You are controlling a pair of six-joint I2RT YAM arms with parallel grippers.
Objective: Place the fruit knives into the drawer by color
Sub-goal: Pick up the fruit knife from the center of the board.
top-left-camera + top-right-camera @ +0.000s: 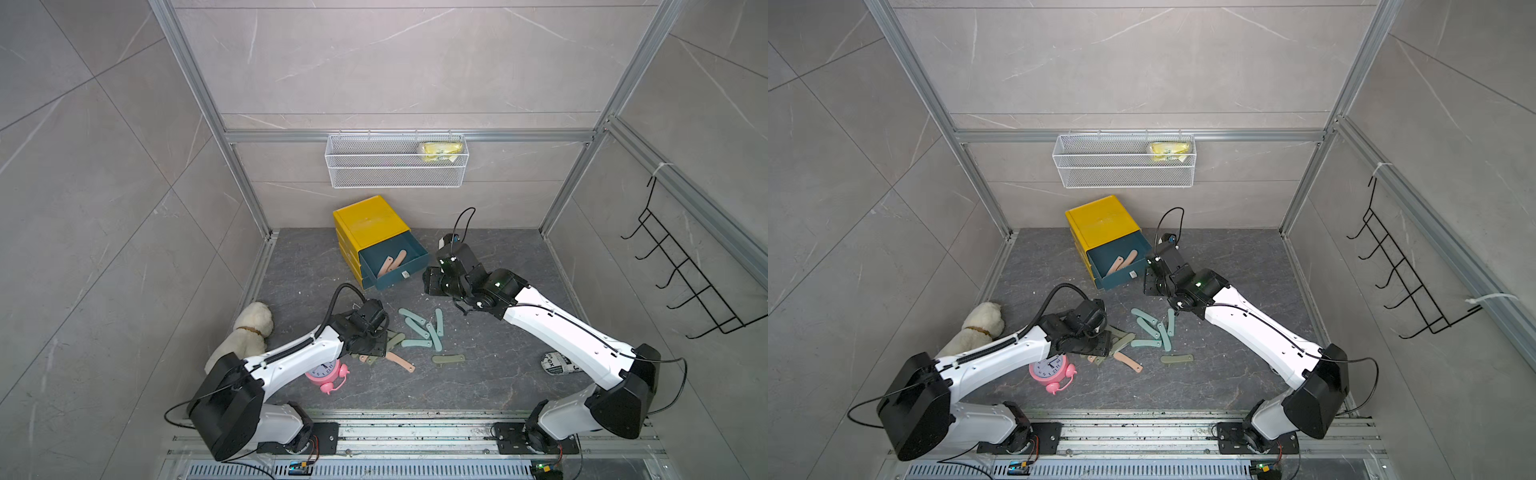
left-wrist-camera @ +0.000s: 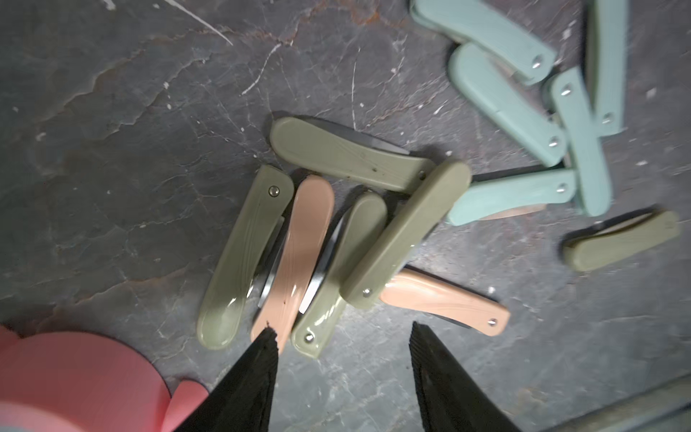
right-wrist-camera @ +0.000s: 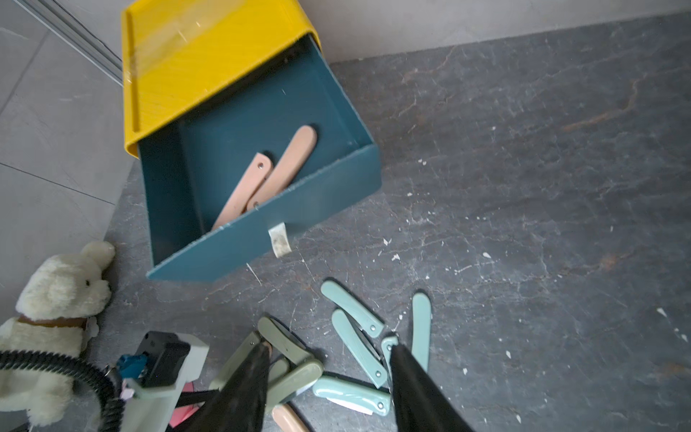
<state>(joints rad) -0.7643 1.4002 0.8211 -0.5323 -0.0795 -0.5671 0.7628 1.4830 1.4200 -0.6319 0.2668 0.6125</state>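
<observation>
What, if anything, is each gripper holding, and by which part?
Nothing is held. The left gripper stands open just above the pile of fruit knives, one fingertip by a pink knife's end; the right gripper hangs open and empty.

Drawer (image 3: 232, 254) stands pulled out of yellow chest (image 3: 209, 56) at the surface's (image 3: 523, 187) back edge, two pink knives (image 3: 288, 164) inside; teal knives (image 3: 351, 303) and green knives (image 3: 282, 338) lie before it; hand (image 3: 329, 346) parted, empty.
</observation>
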